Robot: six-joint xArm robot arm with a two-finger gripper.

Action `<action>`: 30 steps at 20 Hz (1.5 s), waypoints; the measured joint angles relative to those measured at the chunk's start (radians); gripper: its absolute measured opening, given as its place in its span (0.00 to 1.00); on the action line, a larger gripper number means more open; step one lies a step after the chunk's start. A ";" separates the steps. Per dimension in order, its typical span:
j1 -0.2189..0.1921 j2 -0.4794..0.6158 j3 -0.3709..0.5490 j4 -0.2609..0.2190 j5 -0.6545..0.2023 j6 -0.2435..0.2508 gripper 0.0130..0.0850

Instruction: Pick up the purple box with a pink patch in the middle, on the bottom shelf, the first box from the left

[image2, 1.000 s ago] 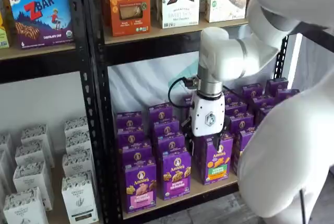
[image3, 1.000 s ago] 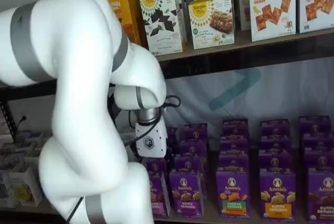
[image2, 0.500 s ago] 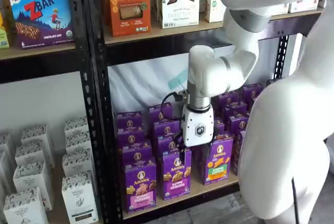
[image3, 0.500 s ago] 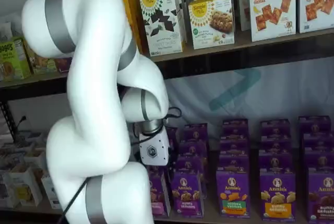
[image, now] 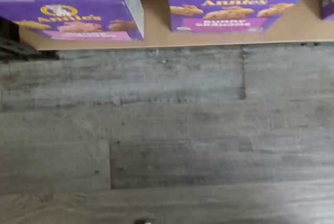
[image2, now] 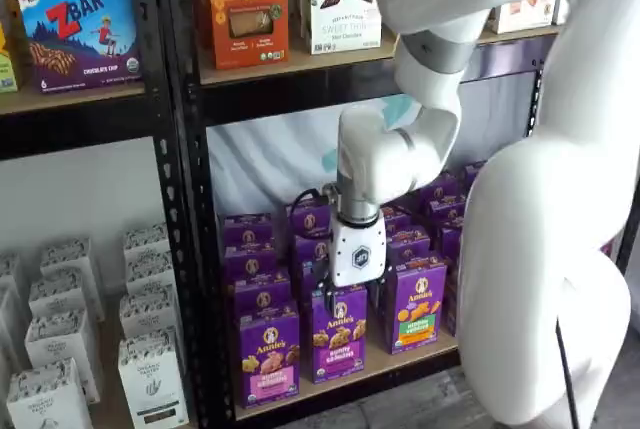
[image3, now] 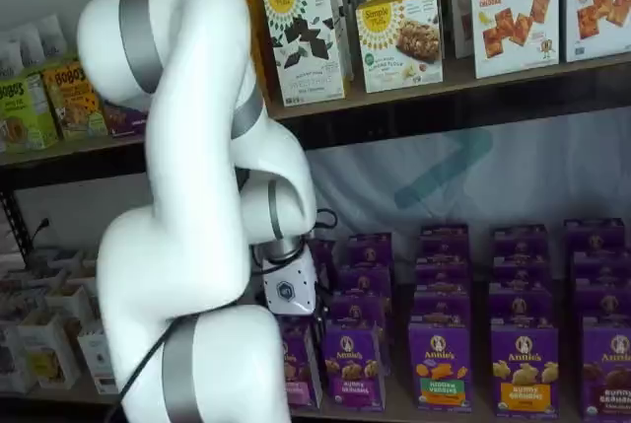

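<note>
The purple box with the pink label band [image2: 268, 354] stands upright at the left end of the front row on the bottom shelf [image2: 400, 354]. In a shelf view it is partly hidden behind my arm [image3: 299, 364]. In the wrist view its top and pink band show [image: 78, 20] at the shelf's front edge [image: 156, 38]. My gripper [image2: 346, 297] hangs in front of the neighbouring purple box [image2: 338, 334], just right of and above the pink-label box. Its white body shows, but the black fingers barely show, though they are open.
Several rows of like purple boxes fill the bottom shelf, one with a green patch [image2: 418, 304] to the right. A black upright [image2: 190, 249] stands just left of the pink-label box. White boxes [image2: 150, 369] sit in the left bay. Grey plank floor [image: 167, 130] lies below the shelf.
My gripper has moved left along the front row, from in front of the green-patch box to in front of the box beside the pink-label one. The arm has swung with it.
</note>
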 joint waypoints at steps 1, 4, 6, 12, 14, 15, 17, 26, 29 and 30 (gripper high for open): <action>0.003 0.020 -0.013 -0.007 -0.010 0.009 1.00; 0.014 0.082 -0.051 0.005 -0.059 0.008 1.00; 0.021 0.120 -0.081 0.007 -0.069 0.012 1.00; 0.043 0.233 -0.177 -0.037 -0.073 0.076 1.00; 0.052 0.268 -0.208 -0.056 -0.075 0.103 1.00; 0.058 0.287 -0.228 -0.068 -0.073 0.120 1.00; 0.066 0.317 -0.258 -0.084 -0.068 0.143 1.00; 0.101 0.445 -0.404 -0.026 -0.054 0.124 1.00; 0.106 0.482 -0.450 -0.030 -0.057 0.132 1.00; 0.107 0.493 -0.463 -0.032 -0.059 0.135 1.00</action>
